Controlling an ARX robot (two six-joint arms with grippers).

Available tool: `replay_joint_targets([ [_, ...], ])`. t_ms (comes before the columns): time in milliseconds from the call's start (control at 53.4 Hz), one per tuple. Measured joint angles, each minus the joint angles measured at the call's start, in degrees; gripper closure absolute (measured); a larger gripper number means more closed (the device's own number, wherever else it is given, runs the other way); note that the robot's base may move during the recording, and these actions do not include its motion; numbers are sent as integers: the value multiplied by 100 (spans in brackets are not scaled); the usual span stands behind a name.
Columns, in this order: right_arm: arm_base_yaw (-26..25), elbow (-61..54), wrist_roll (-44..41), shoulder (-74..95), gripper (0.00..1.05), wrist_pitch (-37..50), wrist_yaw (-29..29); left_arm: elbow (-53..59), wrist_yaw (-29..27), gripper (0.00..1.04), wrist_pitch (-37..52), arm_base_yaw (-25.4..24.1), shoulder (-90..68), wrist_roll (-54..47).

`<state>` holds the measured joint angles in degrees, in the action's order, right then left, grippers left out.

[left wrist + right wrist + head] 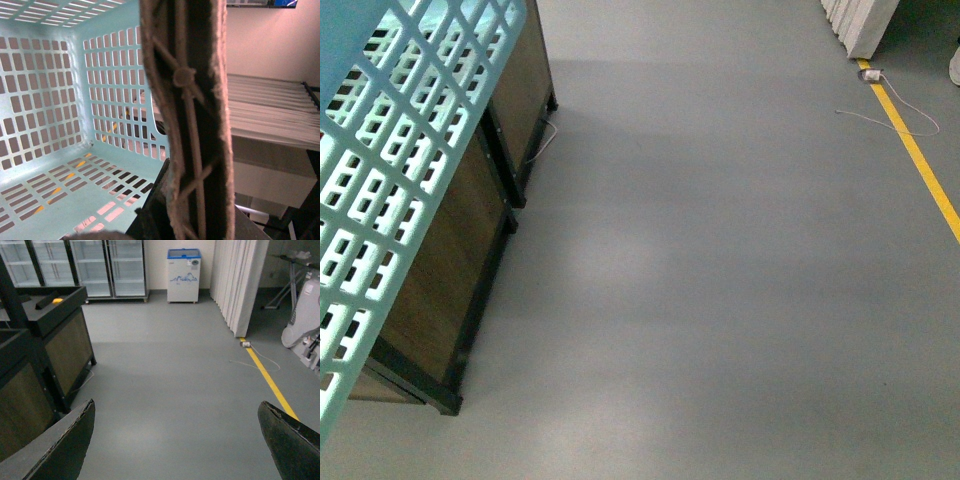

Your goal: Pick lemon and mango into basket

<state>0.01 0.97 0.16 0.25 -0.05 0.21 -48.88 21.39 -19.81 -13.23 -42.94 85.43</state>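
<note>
The light teal basket hangs tilted at the left of the front view, lattice wall toward the camera. In the left wrist view its inside looks empty, and my gripper's brown finger runs close across the lens. My left gripper is shut on the basket at the handle. My right gripper is open and empty, its two dark fingers spread wide above the grey floor. A small yellow-orange fruit lies on a dark stand far off; I cannot tell which fruit it is. No mango shows.
Dark-framed wooden display stands run along the left, behind the basket. A yellow floor line and a white cable lie at right. Glass-door fridges, a small chest freezer and a white folding partition stand far back.
</note>
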Motion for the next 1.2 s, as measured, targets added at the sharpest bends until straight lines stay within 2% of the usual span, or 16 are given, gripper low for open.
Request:
replay_joint_targets([
  [150, 2, 0, 0, -7, 9, -4, -4, 0, -133, 99, -2, -17, 17, -59],
  [1199, 0, 0, 0, -7, 9, -2, -24, -2, -98, 99, -4, -17, 13, -74],
])
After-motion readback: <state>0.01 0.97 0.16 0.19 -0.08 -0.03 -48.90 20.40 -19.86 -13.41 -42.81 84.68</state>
